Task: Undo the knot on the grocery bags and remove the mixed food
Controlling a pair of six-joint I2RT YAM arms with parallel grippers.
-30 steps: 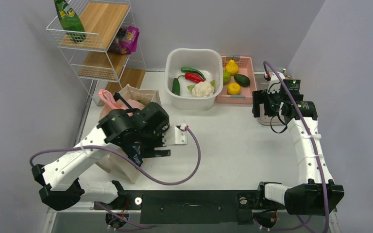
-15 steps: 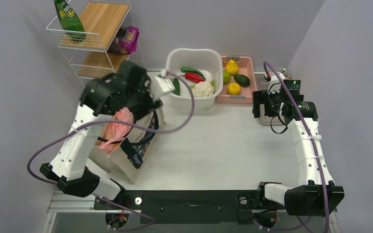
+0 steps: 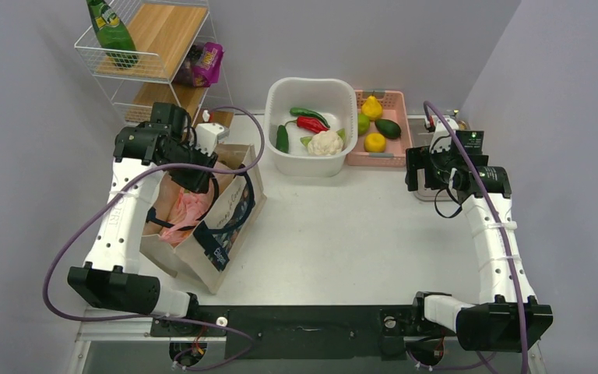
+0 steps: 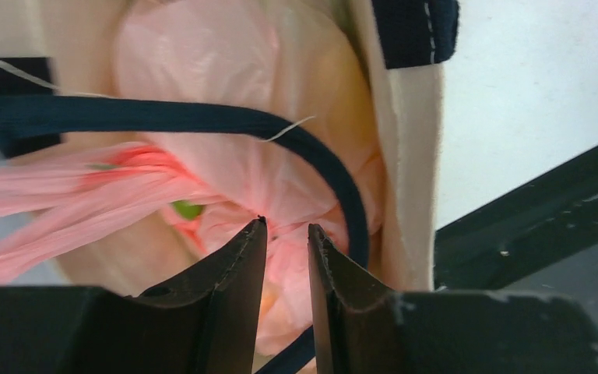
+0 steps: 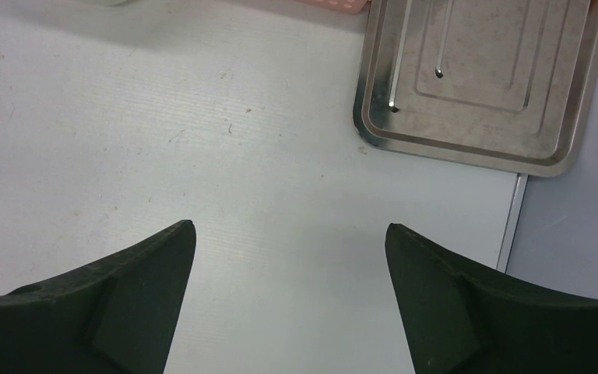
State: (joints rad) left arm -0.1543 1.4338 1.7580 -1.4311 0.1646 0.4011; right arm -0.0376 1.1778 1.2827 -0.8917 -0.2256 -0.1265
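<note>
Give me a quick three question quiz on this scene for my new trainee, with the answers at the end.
1. True or false: the pink plastic bag sits inside the canvas tote.
2. Which claw is spread wide over the table near the metal tray? A left, B right.
3. What stands on the top level of the wire shelf?
Key: 1 true; 2 B, the right claw; 3 a green bottle.

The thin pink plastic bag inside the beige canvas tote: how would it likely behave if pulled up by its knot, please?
The thin pink plastic bag looks crinkled and limp, so it would probably stretch and sag, not lift stiffly. Its bulging body suggests some weight. The black tote strap crosses it and may snag.
</note>
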